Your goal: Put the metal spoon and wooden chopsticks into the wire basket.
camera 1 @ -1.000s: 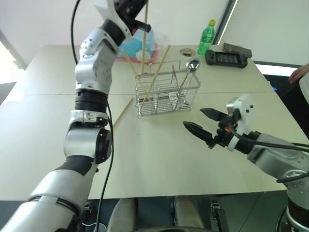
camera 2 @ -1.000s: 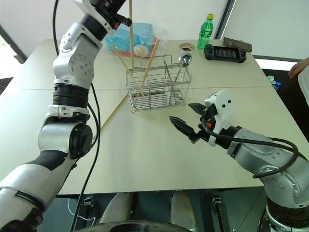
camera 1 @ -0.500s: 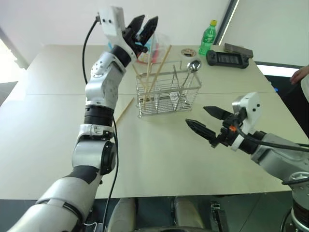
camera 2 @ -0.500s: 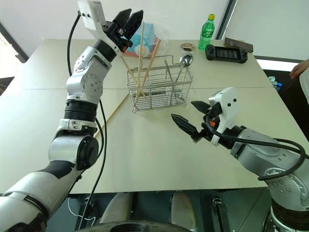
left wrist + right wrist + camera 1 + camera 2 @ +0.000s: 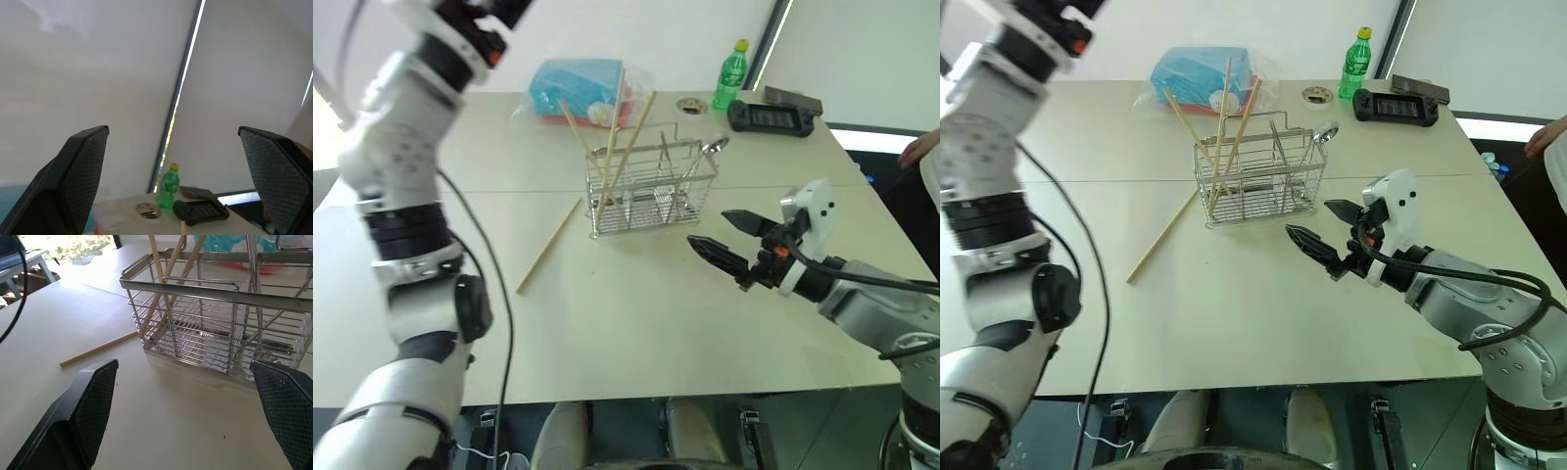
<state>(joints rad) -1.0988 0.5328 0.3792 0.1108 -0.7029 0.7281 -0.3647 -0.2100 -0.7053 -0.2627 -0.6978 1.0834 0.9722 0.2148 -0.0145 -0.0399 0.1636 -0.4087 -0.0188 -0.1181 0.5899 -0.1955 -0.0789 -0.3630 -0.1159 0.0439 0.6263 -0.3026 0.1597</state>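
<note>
The wire basket [image 5: 651, 186] stands mid-table. Three wooden chopsticks [image 5: 612, 137] lean in its left end, their tops sticking out well above the rim. A fourth chopstick [image 5: 548, 245] lies flat on the table to the basket's left. The metal spoon [image 5: 713, 146] leans in the basket's right end, bowl up over the rim. My left gripper [image 5: 172, 130] is raised high at the far left, away from the basket, open and empty. My right gripper [image 5: 707, 227] hovers just right of and in front of the basket [image 5: 215, 328], open with nothing between its fingers.
A blue bag [image 5: 578, 83] lies behind the basket. A green bottle [image 5: 731, 76], a small round tin [image 5: 692, 105] and a black game controller [image 5: 773, 117] sit at the back right. A person's hand [image 5: 920, 147] shows at the right edge.
My left gripper has opened and let go of the upright chopstick, which now leans in the basket. That arm has swung to the left. The right arm has kept still.
</note>
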